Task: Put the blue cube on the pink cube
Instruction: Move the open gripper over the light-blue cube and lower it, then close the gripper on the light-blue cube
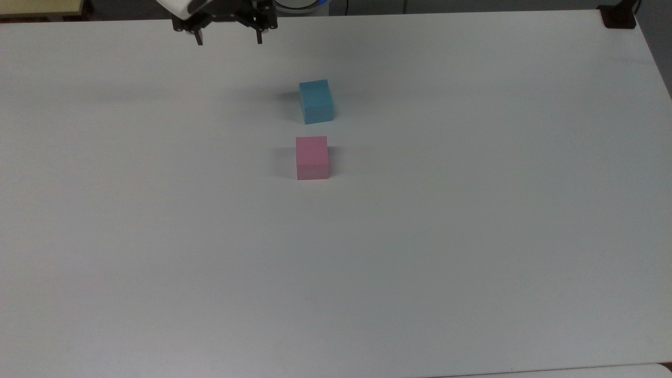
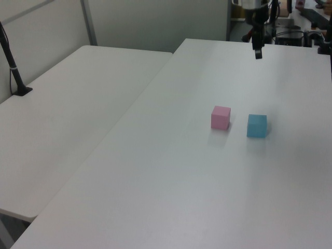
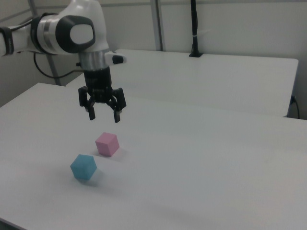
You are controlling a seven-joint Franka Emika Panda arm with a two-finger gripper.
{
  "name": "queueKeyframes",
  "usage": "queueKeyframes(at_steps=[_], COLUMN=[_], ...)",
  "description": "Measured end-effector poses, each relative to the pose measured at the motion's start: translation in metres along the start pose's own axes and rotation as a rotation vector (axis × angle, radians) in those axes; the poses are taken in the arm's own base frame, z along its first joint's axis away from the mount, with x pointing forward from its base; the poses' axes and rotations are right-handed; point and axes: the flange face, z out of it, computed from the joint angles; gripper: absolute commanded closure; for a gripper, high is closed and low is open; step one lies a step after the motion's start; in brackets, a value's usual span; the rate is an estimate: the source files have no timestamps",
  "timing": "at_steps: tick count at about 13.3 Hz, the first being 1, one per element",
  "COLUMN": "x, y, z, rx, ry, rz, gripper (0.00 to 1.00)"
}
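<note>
Pink cube: small pastel-pink matte cube (image 1: 312, 157) sits flat on the white bench (image 1: 472, 236), nearest of the three in the top view
Blue cube: small light-blue matte cube (image 1: 316, 101) rests on the bench just beyond the pink cube, a narrow gap between them, not touching; in the left view it lies to the pink cube's right
Tool: black two-finger tool (image 1: 229, 35) on the white arm hangs in the air above the bench's far edge, fingers spread wide, released, grasping nothing, well apart from both cubes
</note>
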Motion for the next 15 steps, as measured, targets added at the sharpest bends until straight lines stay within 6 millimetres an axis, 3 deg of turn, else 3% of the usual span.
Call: queueKeyframes(at_steps=[2,5,10,15], x=[0.001,0.001,0.012,0.012], y=[-0.016,-0.056,-0.109,-0.136], z=[0.019,0.058,0.1,0.135], rx=[0.002,-0.002,0.014,0.013], ry=[-0.037,-0.095,-0.014,0.008], rz=[-0.03,-0.103,-0.085,-0.094], gripper=[0.0,0.0,0.0,0.0])
